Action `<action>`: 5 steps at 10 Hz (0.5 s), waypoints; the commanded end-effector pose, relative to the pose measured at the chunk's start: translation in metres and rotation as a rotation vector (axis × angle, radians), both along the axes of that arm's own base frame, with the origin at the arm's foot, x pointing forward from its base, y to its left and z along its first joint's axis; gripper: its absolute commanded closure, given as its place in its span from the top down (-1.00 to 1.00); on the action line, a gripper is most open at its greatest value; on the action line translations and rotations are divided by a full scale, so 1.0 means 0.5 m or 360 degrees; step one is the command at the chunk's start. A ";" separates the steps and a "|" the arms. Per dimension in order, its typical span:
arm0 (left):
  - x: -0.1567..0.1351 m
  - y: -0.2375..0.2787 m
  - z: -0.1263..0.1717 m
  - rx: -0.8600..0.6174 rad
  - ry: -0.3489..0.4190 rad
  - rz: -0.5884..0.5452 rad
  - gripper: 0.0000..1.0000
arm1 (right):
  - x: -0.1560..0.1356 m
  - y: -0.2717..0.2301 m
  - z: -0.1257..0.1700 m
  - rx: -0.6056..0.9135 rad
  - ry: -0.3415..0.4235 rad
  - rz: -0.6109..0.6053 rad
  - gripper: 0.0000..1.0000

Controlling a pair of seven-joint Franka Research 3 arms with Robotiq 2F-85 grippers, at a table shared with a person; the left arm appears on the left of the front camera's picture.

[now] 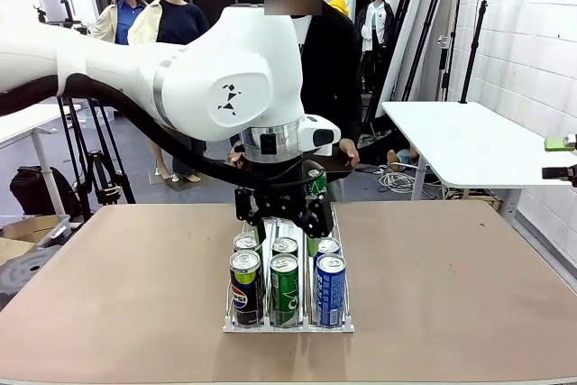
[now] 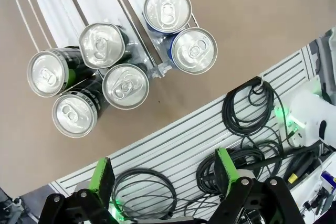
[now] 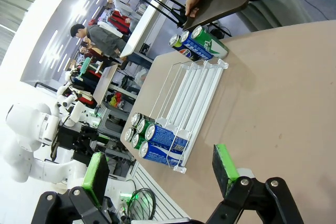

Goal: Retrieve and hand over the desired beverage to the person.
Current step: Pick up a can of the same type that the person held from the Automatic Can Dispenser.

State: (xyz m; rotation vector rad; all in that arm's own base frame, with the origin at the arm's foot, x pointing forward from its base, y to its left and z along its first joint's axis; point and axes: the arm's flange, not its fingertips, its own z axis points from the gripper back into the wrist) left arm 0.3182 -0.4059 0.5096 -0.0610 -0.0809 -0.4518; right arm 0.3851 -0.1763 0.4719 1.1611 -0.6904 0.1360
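A white wire rack [image 1: 341,223] in mid-table holds several beverage cans: a Pepsi can [image 1: 245,288], a green can [image 1: 284,288] and a blue can [image 1: 330,288] in the front row, more behind them. My left gripper [image 1: 279,214] hangs open short of the rack's near end. From its wrist camera the can tops [image 2: 125,85] show from above, beyond the open left gripper [image 2: 163,174]. The person [image 1: 329,69] stands at the far edge and holds a dark tray [image 3: 220,1] in both hands. My right gripper [image 3: 160,171] is open, off to the table's right side, with the rack [image 3: 191,85] ahead of it.
Three more cans [image 3: 197,43] stand at the rack's far end, close under the tray. A white side table [image 1: 469,142] stands to the right. Cables [image 2: 247,108] lie on a slatted panel below the table's near edge. Brown tabletop [image 1: 469,286] spreads wide on both sides of the rack.
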 end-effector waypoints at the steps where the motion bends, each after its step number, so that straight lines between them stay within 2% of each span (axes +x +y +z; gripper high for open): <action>1: -0.003 -0.006 -0.029 -0.0030 -0.0008 -0.0058 1.00 | -0.001 -0.001 -0.001 0.0009 0.0007 -0.0002 1.00; 5: 0.012 -0.007 -0.074 -0.0014 0.0061 -0.0069 1.00 | -0.001 -0.001 -0.001 0.0009 0.0007 -0.0002 1.00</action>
